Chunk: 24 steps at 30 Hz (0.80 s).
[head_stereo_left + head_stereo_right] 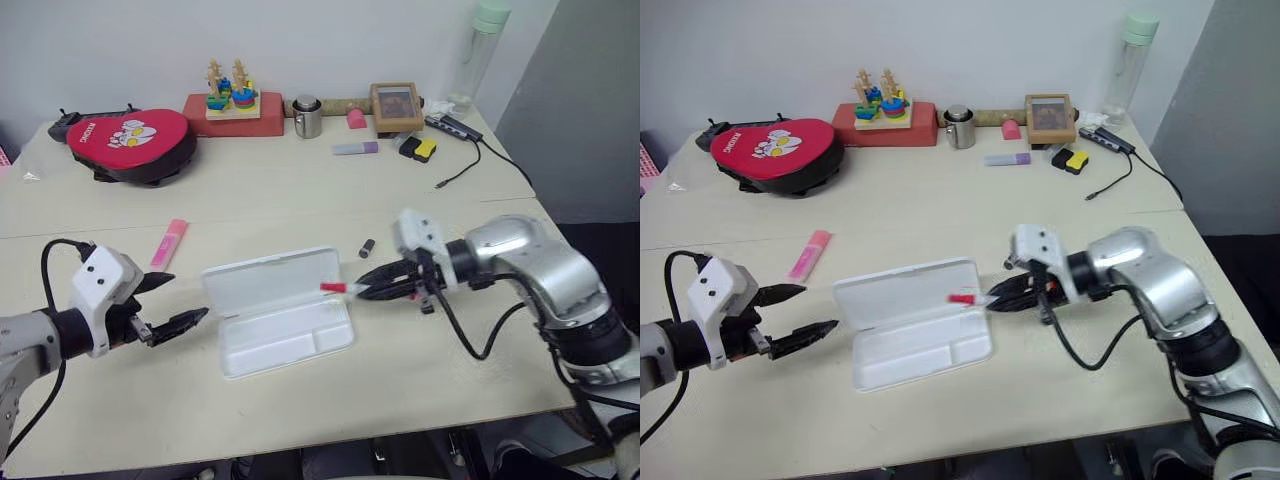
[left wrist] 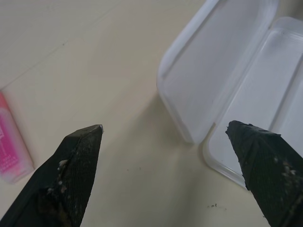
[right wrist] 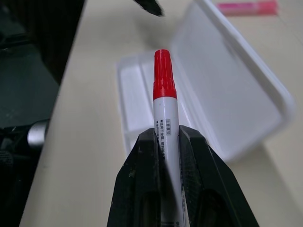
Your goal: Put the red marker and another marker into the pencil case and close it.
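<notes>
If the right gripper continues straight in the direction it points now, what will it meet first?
Probably the open pencil case. The right gripper, shut on the red marker, points toward the robot's left, a bit downward, with the marker's red cap leading above the case's tray. Depth is unclear, so the raised lid could be touched first.

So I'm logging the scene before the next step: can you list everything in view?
pencil case: 1, white, open, table centre
red marker: 1, held over the case's right end
pink highlighter: 1, left of case
small dark cap: 1, right of case
red pouch: 1, far left
stacking toy: 1, back edge
metal cup: 1, back
lavender highlighter: 1, back
bottle: 1, pale green, back right
left gripper: jaws open
right gripper: jaws shut on marker
</notes>
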Available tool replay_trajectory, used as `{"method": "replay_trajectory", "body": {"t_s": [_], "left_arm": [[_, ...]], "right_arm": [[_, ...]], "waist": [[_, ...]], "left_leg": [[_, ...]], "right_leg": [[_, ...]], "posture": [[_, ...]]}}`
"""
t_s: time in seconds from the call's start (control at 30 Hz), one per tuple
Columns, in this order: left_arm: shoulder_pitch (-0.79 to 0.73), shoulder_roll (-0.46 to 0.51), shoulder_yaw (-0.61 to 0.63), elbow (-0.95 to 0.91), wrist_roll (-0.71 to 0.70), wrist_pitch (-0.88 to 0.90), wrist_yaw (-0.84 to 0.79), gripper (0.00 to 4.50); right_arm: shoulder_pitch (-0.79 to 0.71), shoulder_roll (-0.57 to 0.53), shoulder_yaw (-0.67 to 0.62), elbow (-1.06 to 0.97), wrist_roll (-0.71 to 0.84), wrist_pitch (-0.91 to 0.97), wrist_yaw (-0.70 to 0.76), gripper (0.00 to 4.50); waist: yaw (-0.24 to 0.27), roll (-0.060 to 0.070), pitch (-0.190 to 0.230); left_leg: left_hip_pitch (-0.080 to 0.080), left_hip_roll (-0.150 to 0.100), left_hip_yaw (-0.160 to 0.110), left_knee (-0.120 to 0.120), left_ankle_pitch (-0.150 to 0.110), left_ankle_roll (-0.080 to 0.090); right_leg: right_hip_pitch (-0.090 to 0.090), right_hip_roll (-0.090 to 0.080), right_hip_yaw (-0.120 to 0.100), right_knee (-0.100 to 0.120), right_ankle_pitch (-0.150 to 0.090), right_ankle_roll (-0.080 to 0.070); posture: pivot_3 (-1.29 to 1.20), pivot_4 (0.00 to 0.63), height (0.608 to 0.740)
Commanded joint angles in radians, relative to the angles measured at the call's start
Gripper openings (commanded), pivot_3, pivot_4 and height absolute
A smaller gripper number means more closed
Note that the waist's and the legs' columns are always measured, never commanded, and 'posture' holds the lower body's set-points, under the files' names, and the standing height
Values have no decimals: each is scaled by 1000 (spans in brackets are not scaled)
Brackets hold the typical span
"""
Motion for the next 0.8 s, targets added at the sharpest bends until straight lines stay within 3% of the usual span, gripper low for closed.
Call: {"method": "replay_trajectory", "body": {"t_s": [0.03, 0.3, 0.8], "left_arm": [[-13, 37, -5, 26, 35, -32, -23, 4500], [-16, 44, -10, 42, 53, -45, -46, 4500], [-58, 52, -42, 84, 71, -60, -57, 4500]], "right_arm": [[-23, 44, 57, 38, -75, -167, 15, 265], [-59, 193, 192, 159, -203, -303, -15, 265], [-97, 381, 221, 347, -306, -355, -88, 265]], "waist": [[2, 0, 0], [4, 0, 0], [3, 0, 0]], "left_leg": [[0, 0, 0, 0, 0, 0], [0, 0, 0, 0, 0, 0], [0, 0, -1, 0, 0, 0]], "right_leg": [[0, 0, 0, 0, 0, 0], [0, 0, 0, 0, 0, 0], [0, 0, -1, 2, 0, 0]], "posture": [[0, 150, 740], [0, 150, 740], [0, 150, 740]]}}
